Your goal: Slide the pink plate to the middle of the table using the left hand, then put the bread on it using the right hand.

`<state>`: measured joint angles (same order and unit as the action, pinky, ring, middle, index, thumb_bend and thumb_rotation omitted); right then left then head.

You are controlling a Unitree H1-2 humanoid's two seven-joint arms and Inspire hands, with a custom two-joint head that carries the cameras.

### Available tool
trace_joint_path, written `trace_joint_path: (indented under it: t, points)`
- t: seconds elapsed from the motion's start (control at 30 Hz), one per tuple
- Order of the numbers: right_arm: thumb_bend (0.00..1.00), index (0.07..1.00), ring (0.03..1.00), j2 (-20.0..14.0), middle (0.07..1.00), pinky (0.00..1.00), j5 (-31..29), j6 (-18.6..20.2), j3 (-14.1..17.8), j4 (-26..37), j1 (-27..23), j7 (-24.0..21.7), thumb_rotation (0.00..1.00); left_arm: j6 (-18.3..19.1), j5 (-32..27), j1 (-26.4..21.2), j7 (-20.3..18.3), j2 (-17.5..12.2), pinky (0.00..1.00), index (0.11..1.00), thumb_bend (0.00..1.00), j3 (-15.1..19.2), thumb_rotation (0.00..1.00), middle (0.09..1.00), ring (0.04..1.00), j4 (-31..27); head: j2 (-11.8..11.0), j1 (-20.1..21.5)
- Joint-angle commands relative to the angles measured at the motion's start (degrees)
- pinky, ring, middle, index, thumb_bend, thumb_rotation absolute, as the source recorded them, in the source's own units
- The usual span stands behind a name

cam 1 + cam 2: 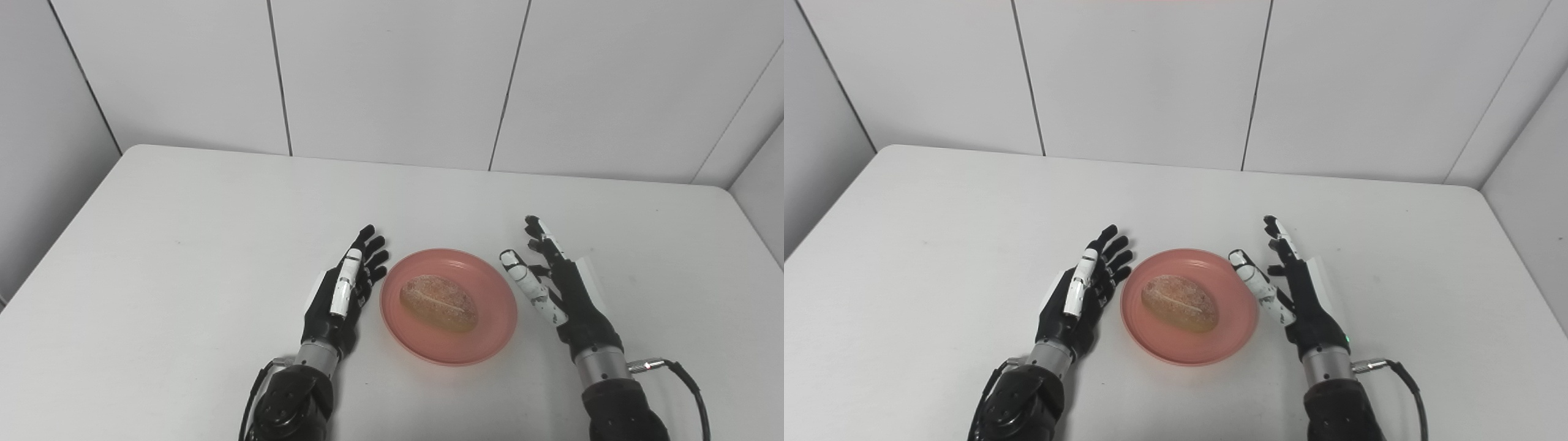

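Note:
A pink plate (484, 343) lies near the front middle of the white table (184, 245). A brown bread roll (438, 302) rests on it, slightly left of the plate's centre. My left hand (346, 291) lies just left of the plate's rim, open, fingers stretched forward, holding nothing. On the other side, my right hand (554, 288) stands on edge just right of the plate, also open with fingers apart and nothing in it. Neither hand touches the bread.
White wall panels (392, 79) close off the table's far edge and both sides. A black cable (689, 383) loops from the right wrist over the table's front right.

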<state>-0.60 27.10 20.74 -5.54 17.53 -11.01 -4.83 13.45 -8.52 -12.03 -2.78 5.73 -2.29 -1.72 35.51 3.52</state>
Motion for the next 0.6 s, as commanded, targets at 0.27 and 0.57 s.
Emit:
trace_joint_path:
  t: [0.27, 0.57]
  points:
    - [0.39, 0.934, 0.934, 5.18, 0.94, 0.91, -10.92, -4.99, 2.57, -3.21, 0.98, 4.71, 1.0, -3.31, 0.83, 1.53, -1.17, -1.47, 0.99, 0.971, 0.43, -0.46, 1.0, 0.983, 0.979, -1.27, -1.23, 1.41]
    - [0.31, 0.931, 0.929, 5.63, 0.934, 0.91, -12.63, -9.84, 1.73, -5.87, 3.05, 7.67, 1.0, -4.91, 0.94, 3.21, -2.31, -2.77, 1.0, 1.0, 0.41, -0.57, 1.0, 1.0, 1.0, -2.92, -1.92, 2.6]
